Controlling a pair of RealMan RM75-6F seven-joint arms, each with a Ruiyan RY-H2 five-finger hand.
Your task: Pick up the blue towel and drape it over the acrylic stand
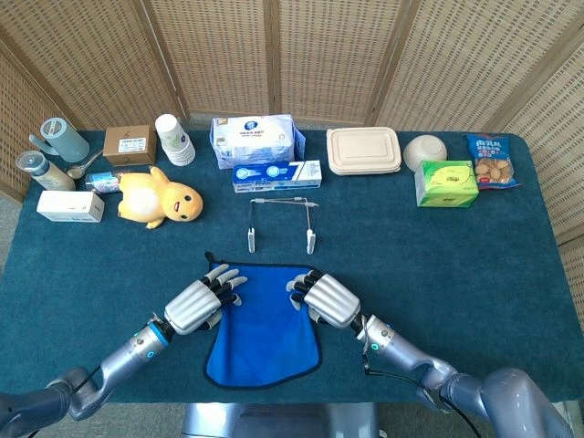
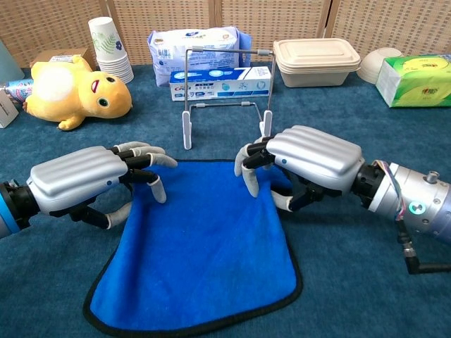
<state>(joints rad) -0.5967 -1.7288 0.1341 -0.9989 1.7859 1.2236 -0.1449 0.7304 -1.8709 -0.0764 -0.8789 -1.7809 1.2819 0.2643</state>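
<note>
The blue towel (image 1: 263, 338) (image 2: 204, 253) with a black hem lies flat on the dark teal tablecloth near the front edge. My left hand (image 1: 196, 306) (image 2: 81, 179) is closing around its far left corner, fingers curled over the hem. My right hand (image 1: 327, 299) (image 2: 310, 158) grips the far right corner. The far edge lies flat between the two hands. The acrylic stand (image 1: 252, 239) (image 2: 187, 130), a thin frame with two white feet, stands upright just beyond the towel, a short way ahead of both hands.
A yellow plush duck (image 1: 160, 199) lies to the left of the stand. Behind the stand are a toothpaste box (image 1: 276, 175) and a tissue pack (image 1: 257, 139). Paper cups (image 1: 173, 139), a lunch box (image 1: 364, 151), a bowl (image 1: 425, 151) and a green tissue box (image 1: 446, 182) line the back.
</note>
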